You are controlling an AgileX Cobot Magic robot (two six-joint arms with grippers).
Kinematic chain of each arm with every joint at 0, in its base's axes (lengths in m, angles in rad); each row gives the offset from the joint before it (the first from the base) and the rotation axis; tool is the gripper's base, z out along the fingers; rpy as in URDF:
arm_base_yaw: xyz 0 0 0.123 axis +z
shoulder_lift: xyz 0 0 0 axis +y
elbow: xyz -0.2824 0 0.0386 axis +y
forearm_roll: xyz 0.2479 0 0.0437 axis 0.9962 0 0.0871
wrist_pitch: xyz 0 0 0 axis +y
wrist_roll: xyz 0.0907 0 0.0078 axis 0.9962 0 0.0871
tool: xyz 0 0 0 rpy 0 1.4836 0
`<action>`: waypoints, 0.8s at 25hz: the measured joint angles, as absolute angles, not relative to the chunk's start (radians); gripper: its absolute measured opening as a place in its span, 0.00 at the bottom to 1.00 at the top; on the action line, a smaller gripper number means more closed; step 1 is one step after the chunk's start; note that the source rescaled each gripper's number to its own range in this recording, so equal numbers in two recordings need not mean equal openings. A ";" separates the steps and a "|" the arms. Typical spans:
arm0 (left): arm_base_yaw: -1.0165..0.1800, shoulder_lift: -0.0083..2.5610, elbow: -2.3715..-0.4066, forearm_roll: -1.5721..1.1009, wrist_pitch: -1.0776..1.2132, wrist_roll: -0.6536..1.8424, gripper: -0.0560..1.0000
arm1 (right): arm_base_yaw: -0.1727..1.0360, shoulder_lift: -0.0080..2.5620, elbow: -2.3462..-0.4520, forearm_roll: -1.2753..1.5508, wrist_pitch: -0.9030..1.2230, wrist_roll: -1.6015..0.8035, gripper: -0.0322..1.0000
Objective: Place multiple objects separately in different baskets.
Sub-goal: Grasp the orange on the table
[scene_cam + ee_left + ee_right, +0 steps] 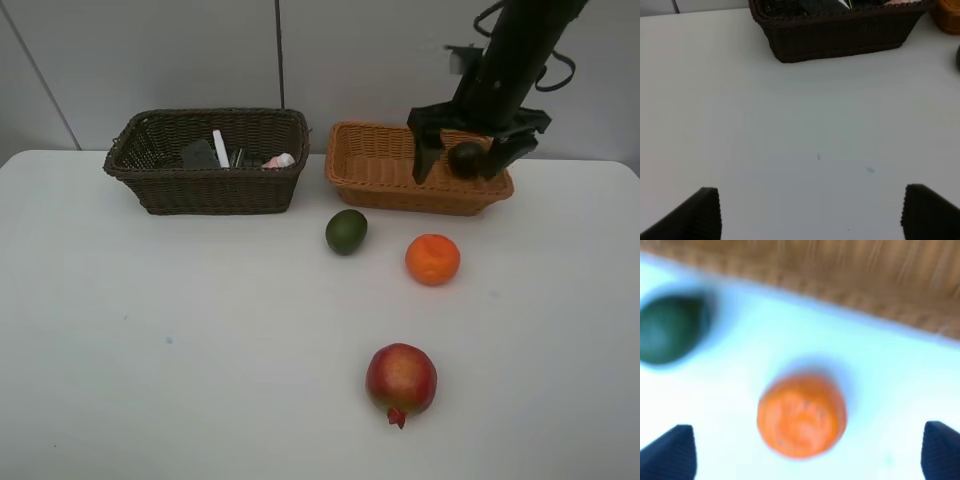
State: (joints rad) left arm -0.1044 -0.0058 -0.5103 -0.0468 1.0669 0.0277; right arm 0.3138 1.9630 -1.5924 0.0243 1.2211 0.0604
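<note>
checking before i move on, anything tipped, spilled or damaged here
Nothing stands out. The dark basket and tan basket sit upright, and the green fruit, orange and pomegranate lie intact on the table.

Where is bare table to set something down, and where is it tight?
Widest bare table: in front of the dark brown basket, left of the pomegranate. Also right of the orange. Tight: green fruit and orange crowd the front of the tan basket.

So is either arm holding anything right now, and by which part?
Nothing, it seems. The right fingers stand wide above the table near the orange, not pinching it; the left fingers are open and empty.
</note>
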 joint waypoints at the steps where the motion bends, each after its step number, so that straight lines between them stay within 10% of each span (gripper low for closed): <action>1: -0.104 -0.006 -0.510 -0.047 1.067 0.028 0.88 | 0.328 1.964 -1.558 0.020 1.217 0.060 1.00; 20: -0.104 -0.006 -0.510 -0.058 1.067 0.028 0.88 | 0.355 2.055 -1.315 -0.043 0.859 0.000 1.00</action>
